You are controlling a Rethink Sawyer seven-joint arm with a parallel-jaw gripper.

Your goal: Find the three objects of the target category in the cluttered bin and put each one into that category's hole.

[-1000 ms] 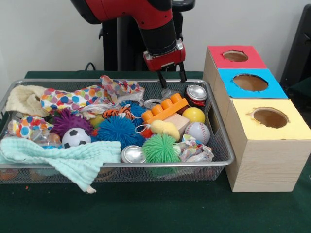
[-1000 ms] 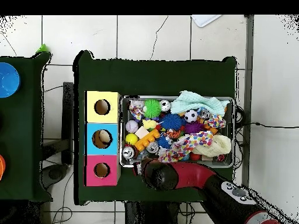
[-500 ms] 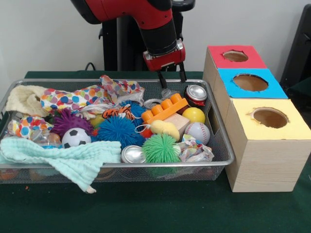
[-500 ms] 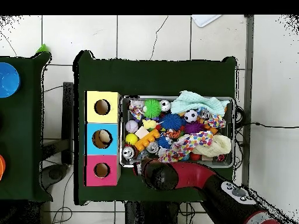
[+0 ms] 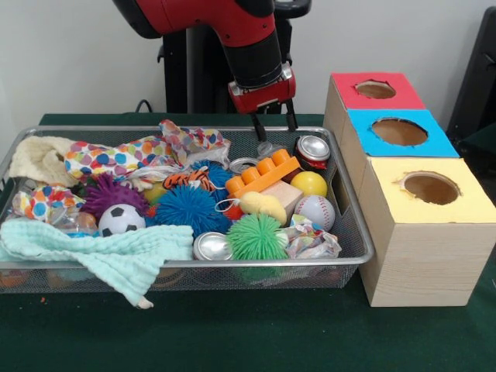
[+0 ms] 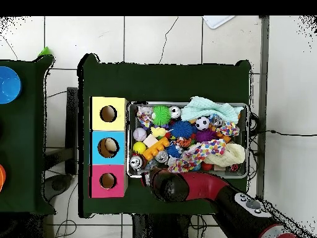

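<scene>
Nothing has shifted since the earlier frames: the gripper [image 5: 272, 123] stays poised with fingers spread and empty over the far edge of the wire bin [image 5: 353, 232], just left of the silver can [image 5: 313, 148]. A clear crinkly container [image 5: 71, 221] lies at the bin's left end beside the soccer ball [image 5: 121, 220]. Only the overhead view shows something pale inside the blue box's hole [image 6: 108, 147].

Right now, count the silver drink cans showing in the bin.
3: one silver can lies at the bin's far corner by the boxes, another can against the near rim beside the green spiky ball, a third behind the orange block. Clutter may hide more.
</scene>
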